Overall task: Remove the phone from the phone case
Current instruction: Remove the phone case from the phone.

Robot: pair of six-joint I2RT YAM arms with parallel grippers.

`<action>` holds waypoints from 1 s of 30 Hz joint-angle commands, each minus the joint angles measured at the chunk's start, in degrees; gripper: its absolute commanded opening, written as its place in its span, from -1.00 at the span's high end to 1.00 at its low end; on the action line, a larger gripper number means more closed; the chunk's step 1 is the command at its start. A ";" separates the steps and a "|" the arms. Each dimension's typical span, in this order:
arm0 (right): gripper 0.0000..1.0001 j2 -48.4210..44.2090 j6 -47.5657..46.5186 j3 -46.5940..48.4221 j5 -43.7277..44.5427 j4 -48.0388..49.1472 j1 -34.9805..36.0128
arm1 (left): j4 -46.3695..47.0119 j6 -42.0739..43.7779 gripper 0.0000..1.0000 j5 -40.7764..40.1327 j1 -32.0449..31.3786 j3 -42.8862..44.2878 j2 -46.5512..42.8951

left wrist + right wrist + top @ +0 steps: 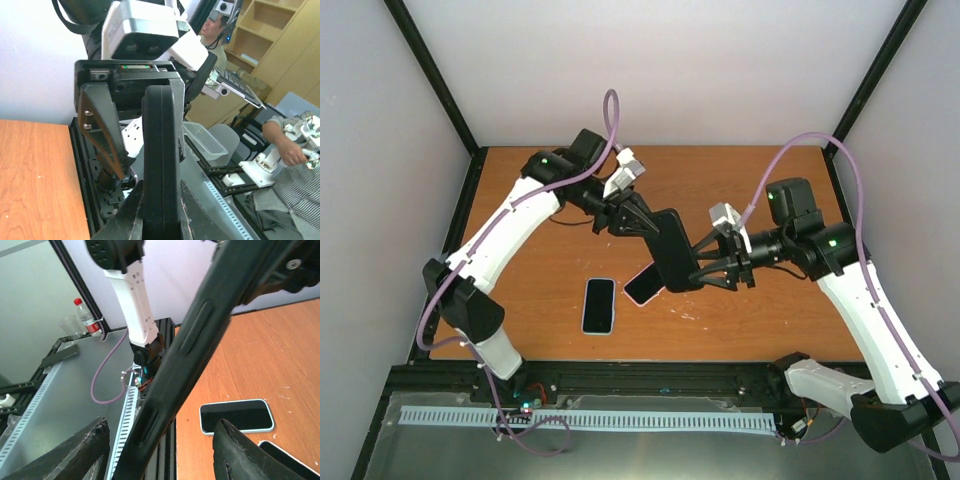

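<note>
My left gripper (642, 226) is shut on one end of a black phone case (672, 250) and holds it in the air over the table's middle. In the left wrist view the case (160, 150) stands edge-on between the fingers of the left gripper (160, 205). My right gripper (702, 268) is open around the case's other end. In the right wrist view the case (200, 350) crosses diagonally between the spread fingers of the right gripper (162, 432), touching neither. Whether a phone sits inside the case I cannot tell.
Two phones lie on the wooden table (540, 200): a pale-rimmed one (599, 305) screen-up, and a dark one (642, 287) partly beneath the held case. Both show in the right wrist view, pale-rimmed (236, 416) and dark (292, 460). A black rail (620, 375) edges the near side.
</note>
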 commanded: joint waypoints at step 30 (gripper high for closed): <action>0.94 12.55 13.83 7.17 -0.04 11.83 0.37 | 72.55 -58.53 0.09 -27.96 -0.01 -39.96 -23.63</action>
